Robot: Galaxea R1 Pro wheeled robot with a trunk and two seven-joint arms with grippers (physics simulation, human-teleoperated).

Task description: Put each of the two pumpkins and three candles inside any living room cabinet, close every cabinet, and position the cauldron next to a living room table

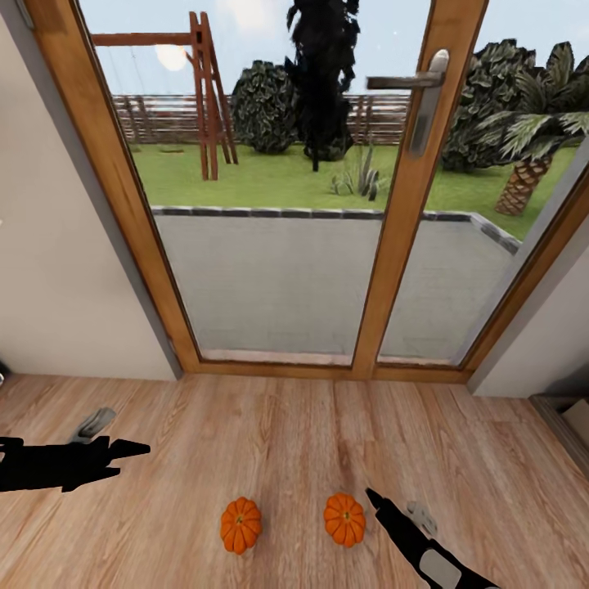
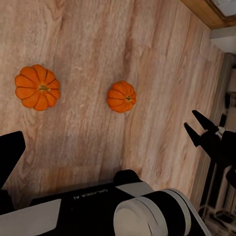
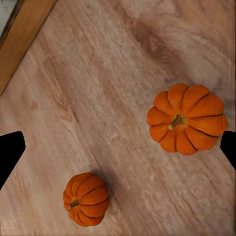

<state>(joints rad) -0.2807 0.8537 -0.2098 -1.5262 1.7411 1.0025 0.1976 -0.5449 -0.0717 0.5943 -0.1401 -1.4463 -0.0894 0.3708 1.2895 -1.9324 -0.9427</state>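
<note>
Wooden floor boards [image 1: 286, 442] carry everything at hand, running up to a glazed door [image 1: 278, 245] with a timber frame and a metal handle [image 1: 425, 90]; a grey terrace and a lawn lie behind the glass. At the left edge of the head view the left gripper [image 1: 135, 448] hangs over the boards, pointing right; two dark finger tips show with a gap between them, so its jaws stand open. Two pumpkins sit on the floor, well apart from the door sill and near each other without touching. The left pumpkin [image 1: 240, 524] [image 2: 38, 87] [image 3: 86, 198] stands upright, stem up, with nothing around it. The right pumpkin [image 1: 344, 519] [image 2: 121, 97] [image 3: 187, 118] sits beside it, also upright. Just to its right the right gripper [image 1: 375, 497] reaches in, its tip close beside the pumpkin and not touching it. In the right wrist view its two fingers stand at opposite edges of the picture, spread wide, with the right pumpkin lying near one finger [image 3: 229, 147] and ungripped. No container holds either pumpkin.
</note>
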